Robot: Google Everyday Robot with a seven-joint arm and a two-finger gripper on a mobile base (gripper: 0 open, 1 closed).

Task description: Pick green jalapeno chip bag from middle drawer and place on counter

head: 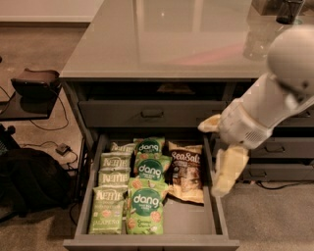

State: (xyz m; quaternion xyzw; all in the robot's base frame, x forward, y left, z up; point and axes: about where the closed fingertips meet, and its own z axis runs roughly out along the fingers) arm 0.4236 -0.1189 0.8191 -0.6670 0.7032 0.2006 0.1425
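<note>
The middle drawer point(147, 242) stands pulled open below the counter point(162, 39). Several pale olive green jalapeno chip bags lie in a column along its left side; the nearest one point(107, 211) shows "JALAPENO" at its bottom edge, with more behind it point(113, 177). Brighter green "dang" bags point(145, 210) fill the middle and a tan and black "Sea Salt" bag point(186, 171) lies to the right. My gripper point(211, 159) hangs on the white arm over the drawer's right wall, beside the Sea Salt bag. Its pale yellow fingers point(228, 169) are spread and hold nothing.
A shallower closed drawer with a bar handle point(152, 113) sits above the open one. More closed drawers point(274, 147) are at the right. A box and a dark object point(289, 10) stand on the counter's far right. A black bag point(29, 181) and cables lie on the floor at left.
</note>
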